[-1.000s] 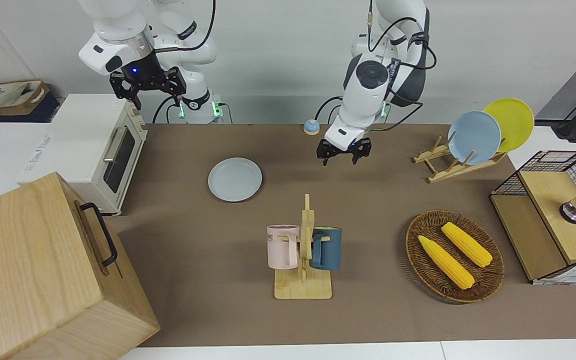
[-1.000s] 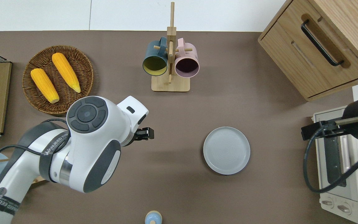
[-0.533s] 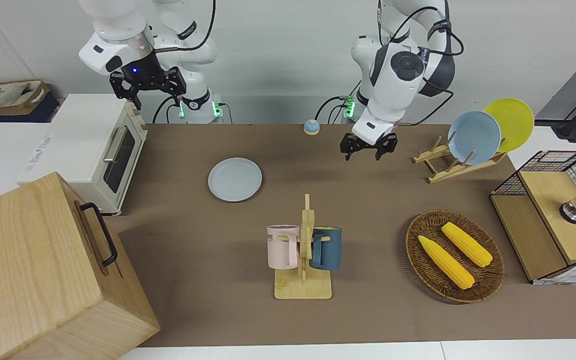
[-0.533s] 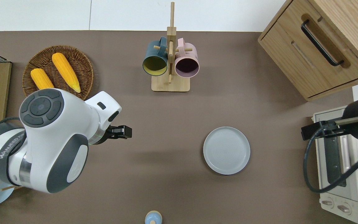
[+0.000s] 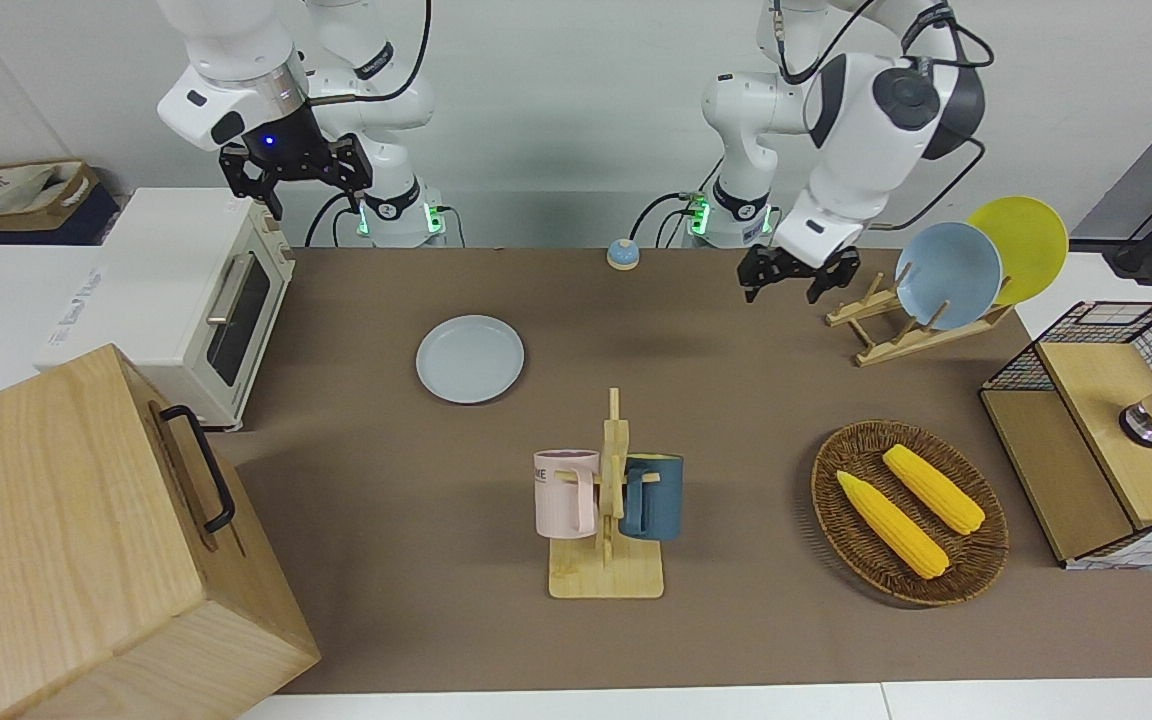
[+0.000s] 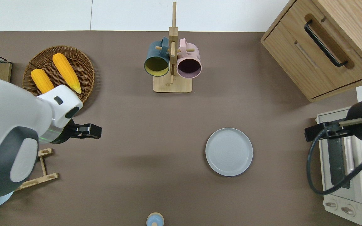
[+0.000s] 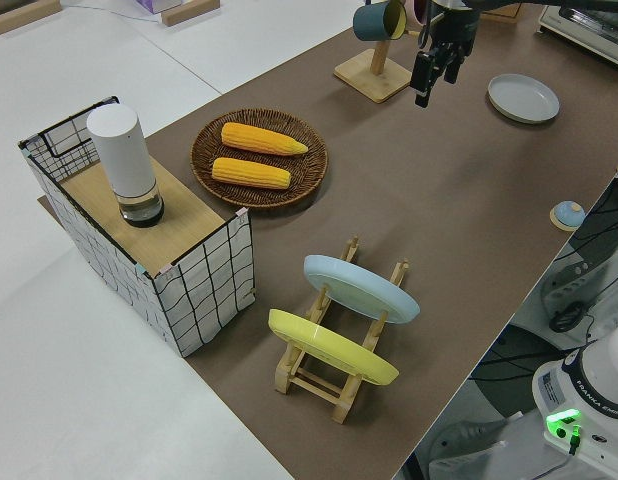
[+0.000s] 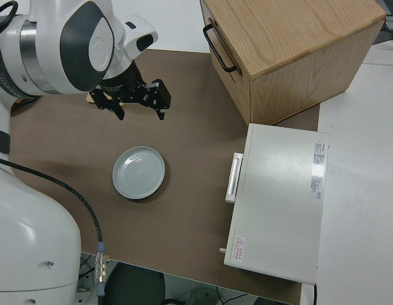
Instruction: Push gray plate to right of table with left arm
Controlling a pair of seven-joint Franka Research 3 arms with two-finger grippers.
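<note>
The left gripper (image 5: 792, 278) hangs in the air with its fingers spread apart and nothing between them. In the overhead view it (image 6: 88, 131) is over bare brown table (image 6: 156, 119), toward the left arm's end. The left arm (image 5: 861, 110) bends above it, its white and gray elbow high over the wooden plate rack (image 5: 896, 325).

The gray plate (image 5: 470, 359) lies flat on the table, well apart from this gripper, toward the right arm's end. Nothing touches it. From the overhead view the plate (image 6: 229, 152) sits a little nearer to the robots than the spot under the gripper, with open table between the two.

The wicker basket (image 6: 83, 62) is near the spot under the gripper, farther from the robots, and holds two cobs of corn (image 6: 66, 72). The plate rack is just beside that spot, nearer to the robots, and carries a blue plate (image 5: 948, 274) and a yellow plate (image 5: 1021, 245) standing on edge. The mug stand (image 5: 608, 520) with a pink mug (image 5: 565, 491) and a dark blue mug (image 5: 653, 495) stands about halfway between gripper and gray plate, farther from the robots than both.

The toaster oven (image 5: 191, 300) and the wooden cabinet (image 5: 76, 540) stand at the right arm's end of the table, past the gray plate as seen from the gripper.

The right gripper (image 5: 293, 170) is parked, fingers apart.
</note>
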